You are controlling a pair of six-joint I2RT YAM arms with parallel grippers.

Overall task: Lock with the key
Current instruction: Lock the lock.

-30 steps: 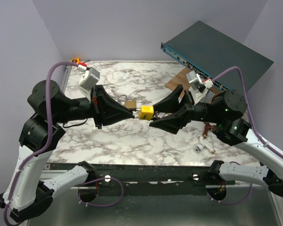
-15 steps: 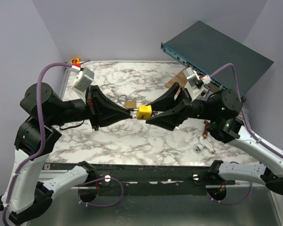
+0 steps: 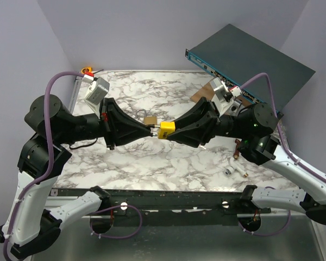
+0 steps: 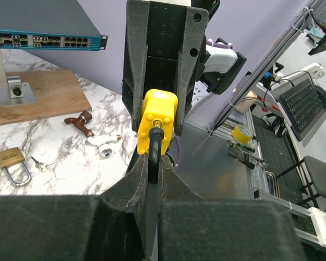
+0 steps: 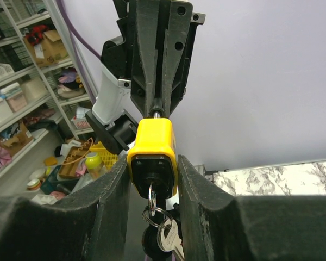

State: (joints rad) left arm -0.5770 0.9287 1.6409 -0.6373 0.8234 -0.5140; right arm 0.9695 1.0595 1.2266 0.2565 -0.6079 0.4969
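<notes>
Yellow lock (image 3: pixel 167 130): aloft between the two hands, over the worktop (image 3: pixel 152 163). Body clenched between the fingers of the right hand (image 3: pixel 177 132). Black shackle (image 4: pixel 152 160) pinched in the tips of the left hand (image 3: pixel 151 129). Hands tip to tip, facing each other, joined only through the lock.

Key (image 5: pixel 150 191) seated in the keyway, on the face turned toward the right wrist. Ring and a second key (image 5: pixel 166 240) dangling from it, between the right fingers. Shackle fully home or not: cannot tell.

Just past the left fingertips, down on the worktop: brass lock (image 3: pixel 149 119) lying flat, small keys (image 4: pixel 39 162) just beside it.

Behind the right hand: wooden board (image 4: pixel 38 95) on the worktop, and a network switch (image 3: pixel 250 60) raised on a stand above it.

Back by the right arm's elbow, well apart from both hands: brown tap-like fitting (image 3: pixel 238 148), with a white fitting (image 3: pixel 231 169) near it, both on the worktop.
</notes>
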